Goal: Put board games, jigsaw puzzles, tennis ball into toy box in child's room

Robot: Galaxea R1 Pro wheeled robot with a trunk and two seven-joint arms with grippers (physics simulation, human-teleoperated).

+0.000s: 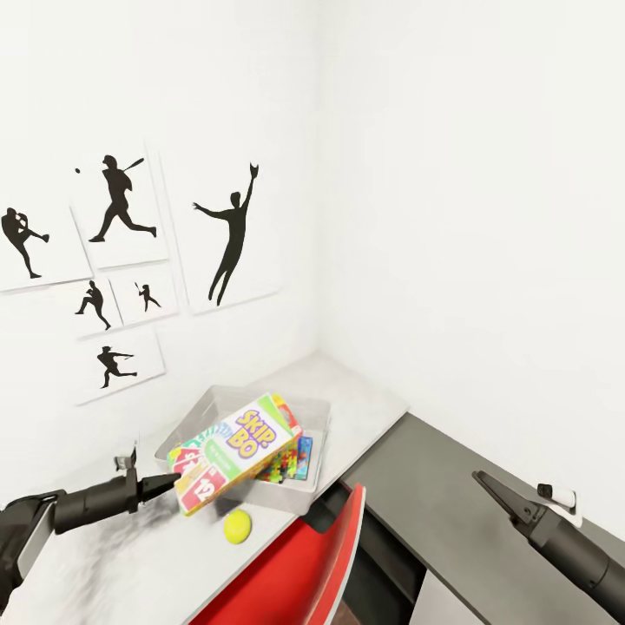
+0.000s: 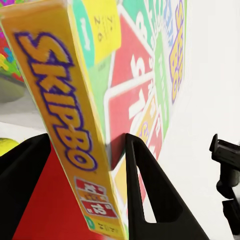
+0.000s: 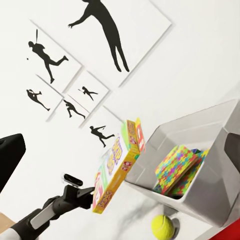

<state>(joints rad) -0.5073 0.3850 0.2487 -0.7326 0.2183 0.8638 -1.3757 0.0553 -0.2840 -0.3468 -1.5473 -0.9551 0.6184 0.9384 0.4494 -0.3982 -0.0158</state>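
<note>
Gripping the Skip-Bo board game [image 1: 236, 453] by its near end, our left gripper [image 1: 171, 483] holds it tilted over the toy box [image 1: 305, 483] rim. Its long axis runs away from the jaws into the box. Our right gripper [image 1: 488, 488] hangs well apart; its jaws are open.

The left tool [image 1: 178, 483] grips a Skip-Bo board game [image 1: 239, 451] by its near corner, holding it tilted over the toy box [image 1: 201, 412]. Jigsaw puzzles [image 1: 282, 463] lie in the box beyond the tool. The tennis ball [image 1: 237, 526] rests on the tabletop [image 1: 365, 399] just below and past the tool's tip.
</note>
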